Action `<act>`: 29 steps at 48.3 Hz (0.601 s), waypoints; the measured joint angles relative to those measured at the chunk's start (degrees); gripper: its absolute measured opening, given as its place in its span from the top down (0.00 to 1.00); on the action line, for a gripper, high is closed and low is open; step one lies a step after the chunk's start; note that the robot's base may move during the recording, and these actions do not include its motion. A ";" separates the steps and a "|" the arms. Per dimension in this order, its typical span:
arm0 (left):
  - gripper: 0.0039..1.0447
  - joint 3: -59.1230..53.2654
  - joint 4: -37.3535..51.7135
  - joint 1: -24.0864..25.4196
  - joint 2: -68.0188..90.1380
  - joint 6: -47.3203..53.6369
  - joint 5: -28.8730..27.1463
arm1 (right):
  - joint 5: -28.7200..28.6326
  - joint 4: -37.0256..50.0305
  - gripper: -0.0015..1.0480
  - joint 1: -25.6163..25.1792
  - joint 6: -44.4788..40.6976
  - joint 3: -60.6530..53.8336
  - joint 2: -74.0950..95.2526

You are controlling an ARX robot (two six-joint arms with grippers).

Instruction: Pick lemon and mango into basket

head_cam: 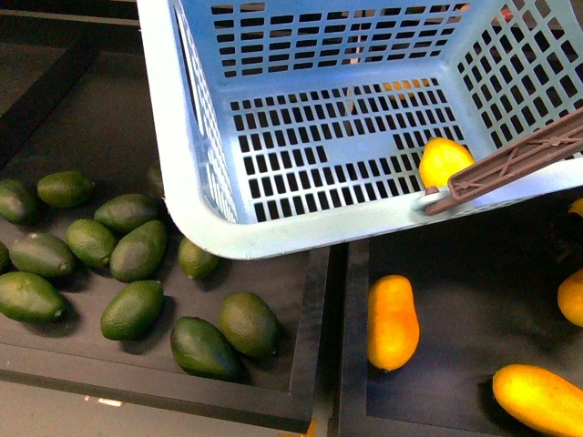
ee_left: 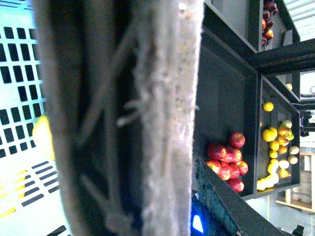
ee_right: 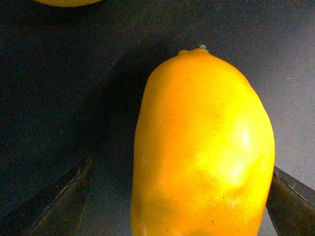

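**Stock check: lemon, mango, basket**

Lemon (head_cam: 444, 159): inside the basket (head_cam: 200, 218), beside its handle (head_cam: 510, 164).
Mango (ee_right: 202, 147): outside the basket, on the dark tray (ee_right: 49, 98), between the fingers of the right gripper (ee_right: 182, 164), which are spread wide and clamp nothing.
Left gripper: grip cannot be told.

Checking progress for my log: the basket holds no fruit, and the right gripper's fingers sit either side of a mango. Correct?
Not quite: the basket already holds the lemon, as the front view shows. The rest stands: the right wrist view shows the right gripper open, its fingers either side of the mango.
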 joint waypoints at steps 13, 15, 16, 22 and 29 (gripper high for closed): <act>0.75 0.00 0.00 0.00 0.00 -0.02 0.07 | 1.16 -1.11 0.29 0.31 1.40 0.94 0.63; 0.75 0.00 0.00 0.00 0.00 -0.02 0.07 | 1.16 -1.05 0.36 0.20 1.40 0.79 0.61; 0.75 0.00 0.00 0.00 0.00 -0.02 0.07 | 1.16 -0.90 0.38 0.07 1.36 0.63 0.55; 0.76 0.00 0.00 0.00 0.00 -0.02 0.04 | 1.01 0.00 0.43 -1.22 1.16 -2.43 -1.64; 0.76 0.00 0.00 0.00 0.00 0.00 0.00 | -0.52 1.95 0.43 -3.74 0.83 -7.43 -6.71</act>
